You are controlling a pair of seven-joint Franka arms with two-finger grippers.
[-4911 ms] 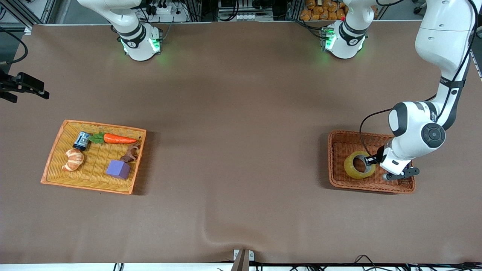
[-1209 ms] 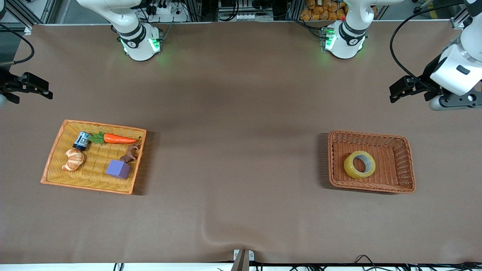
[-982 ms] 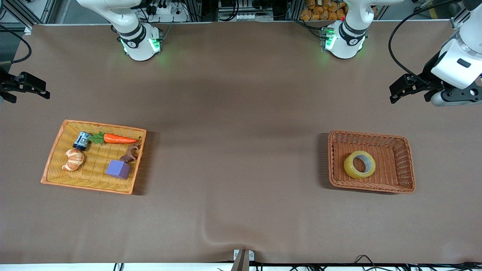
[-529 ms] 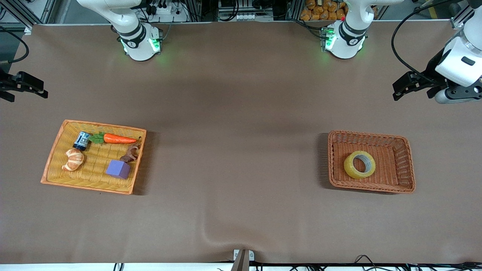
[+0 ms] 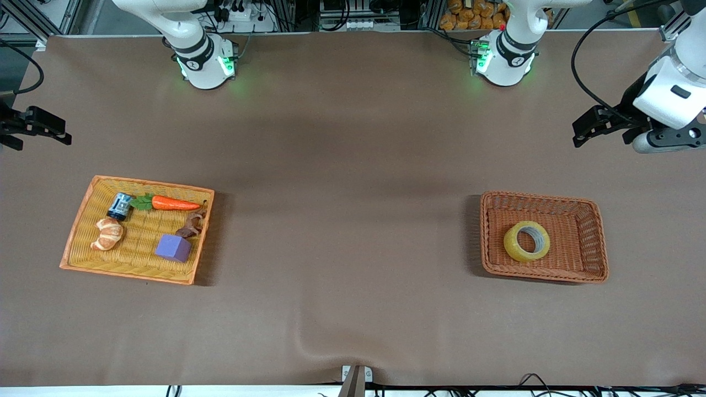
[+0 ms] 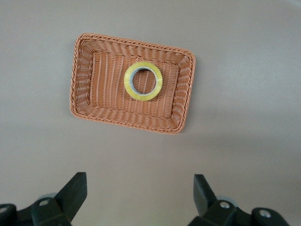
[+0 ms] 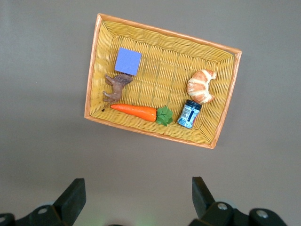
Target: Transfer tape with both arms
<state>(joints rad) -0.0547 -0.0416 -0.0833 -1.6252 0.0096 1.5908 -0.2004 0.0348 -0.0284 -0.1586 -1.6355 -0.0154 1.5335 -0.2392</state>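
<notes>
With its fingers spread wide and holding nothing, the left gripper (image 6: 138,197) hangs high over bare table at the left arm's end. The right gripper (image 7: 136,200), equally open and empty, hangs over its own end. The tape (image 5: 527,241) lies flat in the brown basket (image 5: 593,264), apart from both. A yellow basket (image 5: 83,204) holds the croissant (image 5: 107,233).

**Bystanders on my table**

I see a yellow basket (image 5: 77,242) toward the right arm's end holding a carrot (image 5: 174,203), croissant (image 5: 107,233), purple block (image 5: 173,247), small blue can (image 5: 119,206) and brown animal figure (image 5: 191,225). A brown basket (image 5: 593,242) sits toward the left arm's end.
</notes>
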